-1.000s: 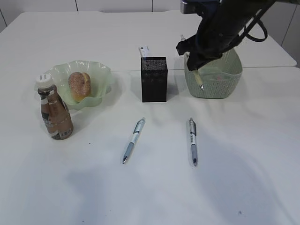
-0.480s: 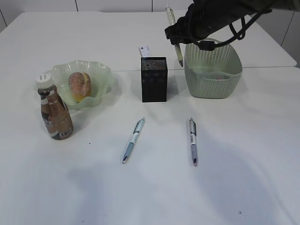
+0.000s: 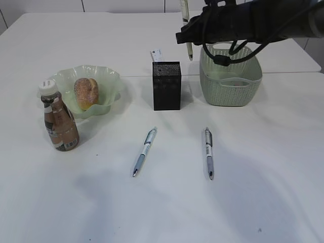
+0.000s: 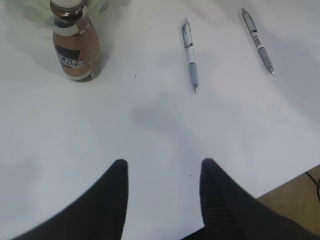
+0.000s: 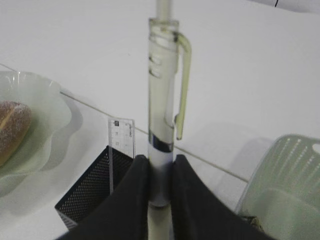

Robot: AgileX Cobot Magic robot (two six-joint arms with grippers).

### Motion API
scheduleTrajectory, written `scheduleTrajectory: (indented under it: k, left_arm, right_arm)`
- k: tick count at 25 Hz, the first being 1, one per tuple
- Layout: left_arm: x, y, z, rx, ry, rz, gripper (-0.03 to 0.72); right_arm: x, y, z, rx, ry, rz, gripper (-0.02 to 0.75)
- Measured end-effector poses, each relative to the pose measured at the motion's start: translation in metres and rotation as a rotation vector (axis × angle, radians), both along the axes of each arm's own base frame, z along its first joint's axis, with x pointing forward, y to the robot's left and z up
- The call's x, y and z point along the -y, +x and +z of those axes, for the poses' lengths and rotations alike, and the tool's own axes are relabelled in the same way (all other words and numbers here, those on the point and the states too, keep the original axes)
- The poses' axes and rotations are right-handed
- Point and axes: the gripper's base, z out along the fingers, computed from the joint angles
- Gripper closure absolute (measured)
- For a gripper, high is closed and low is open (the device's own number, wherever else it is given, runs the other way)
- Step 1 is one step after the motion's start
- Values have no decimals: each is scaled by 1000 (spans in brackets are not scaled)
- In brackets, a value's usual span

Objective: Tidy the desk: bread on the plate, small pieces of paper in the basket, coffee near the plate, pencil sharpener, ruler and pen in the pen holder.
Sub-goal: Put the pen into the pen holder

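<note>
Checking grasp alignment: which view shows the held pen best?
Right wrist view: the clear pale-green clip pen fills the frame, upright. The exterior view shows it small, above the black mesh pen holder. Left wrist view: absent.

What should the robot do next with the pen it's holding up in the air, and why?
Probably carry it a little further left, until it hangs over the pen holder, then lower it in. The right pincer is shut on the pale pen, held upright, tip down, up and to the right of the holder's open top. The ruler already stands inside, at the left.

Robot lab: bare white desk (image 3: 162,202), staged stationery
</note>
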Motion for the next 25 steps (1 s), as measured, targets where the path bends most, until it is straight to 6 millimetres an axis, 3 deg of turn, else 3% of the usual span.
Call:
scheduleTrajectory:
  k: [8,16,25]
  left_arm:
    - [0,1,1,16,2,3,357]
    - [0,1,1,20,2,4,357]
    - [0,4,1,24,2,8,357]
  right_arm:
    - [-21,-2,7,107,33,82,631]
    - [-32,16,-22,106,17,150,631]
    - [-38,30,-37,123,7,183,631]
